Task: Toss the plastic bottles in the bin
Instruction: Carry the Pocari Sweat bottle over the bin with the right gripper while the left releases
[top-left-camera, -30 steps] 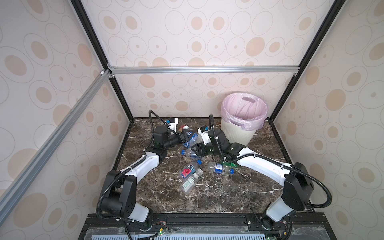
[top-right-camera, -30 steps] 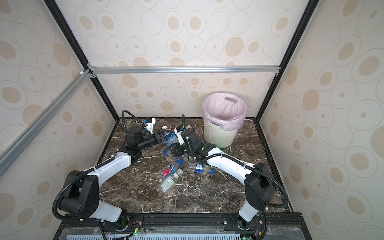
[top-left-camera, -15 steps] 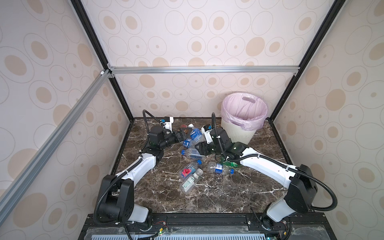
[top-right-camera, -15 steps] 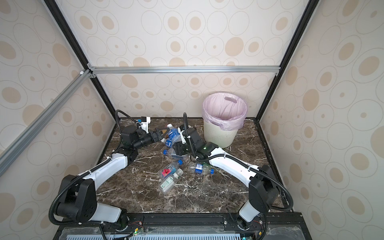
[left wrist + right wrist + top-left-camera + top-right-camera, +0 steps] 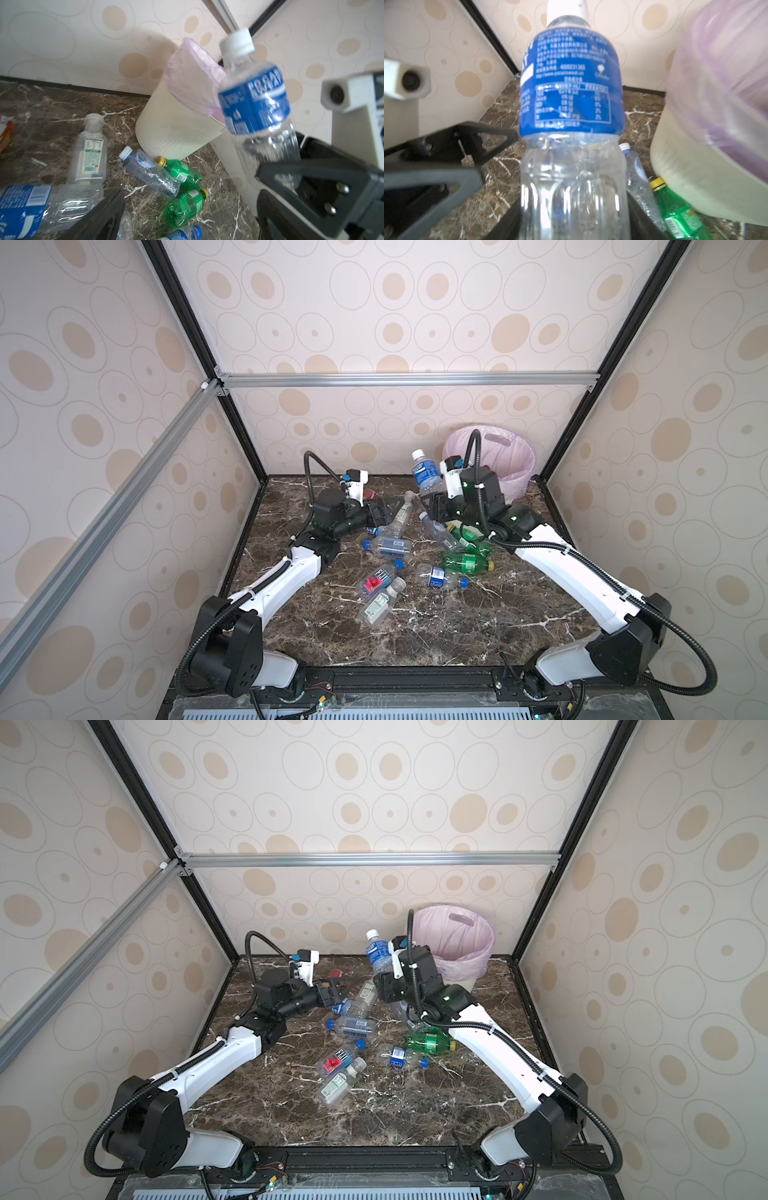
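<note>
While the right pincer [image 5: 430, 501] grips the blue-labelled bottle [image 5: 424, 475] upright, raised just left of the bin [image 5: 519, 472], the carry is in hand — next, as judged: travel right over the rim, then release. Left pincer [image 5: 384, 514] stands wide, empty, above the bottles [image 5: 390, 545] lying on the worktop [image 5: 436, 626].

"POCARI SWEAT" on blue-labelled bottle [image 5: 257, 116]
</note>
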### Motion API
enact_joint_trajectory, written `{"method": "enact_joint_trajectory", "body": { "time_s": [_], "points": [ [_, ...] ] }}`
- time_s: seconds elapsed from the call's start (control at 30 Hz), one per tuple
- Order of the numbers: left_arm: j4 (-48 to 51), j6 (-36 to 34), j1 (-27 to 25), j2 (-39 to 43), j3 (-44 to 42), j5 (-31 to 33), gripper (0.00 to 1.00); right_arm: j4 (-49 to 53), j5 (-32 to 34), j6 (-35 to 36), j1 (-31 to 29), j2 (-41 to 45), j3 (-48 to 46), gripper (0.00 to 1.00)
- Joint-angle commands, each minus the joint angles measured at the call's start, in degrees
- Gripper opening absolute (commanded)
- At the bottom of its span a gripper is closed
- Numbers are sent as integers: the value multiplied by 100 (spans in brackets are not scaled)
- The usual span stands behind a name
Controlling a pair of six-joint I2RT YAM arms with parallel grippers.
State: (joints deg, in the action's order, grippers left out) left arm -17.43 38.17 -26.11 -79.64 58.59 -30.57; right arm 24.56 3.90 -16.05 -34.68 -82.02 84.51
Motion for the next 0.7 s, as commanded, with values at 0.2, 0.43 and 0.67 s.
{"method": "enact_joint_trajectory", "body": {
  "time_s": [0.2,0.43,0.67],
  "points": [
    [1470,-1765,-1525,-689,2167,1603,99,654,1054,821,314,672,1045,48],
    [1875,-2309,-2175,-1163,3158,2137,99,780,1604,1225,319,1032,1744,47],
    [1840,-2376,-2262,-1169,3242,2252,99,364,1790,1399,462,1080,1912,47]
  ]
}}
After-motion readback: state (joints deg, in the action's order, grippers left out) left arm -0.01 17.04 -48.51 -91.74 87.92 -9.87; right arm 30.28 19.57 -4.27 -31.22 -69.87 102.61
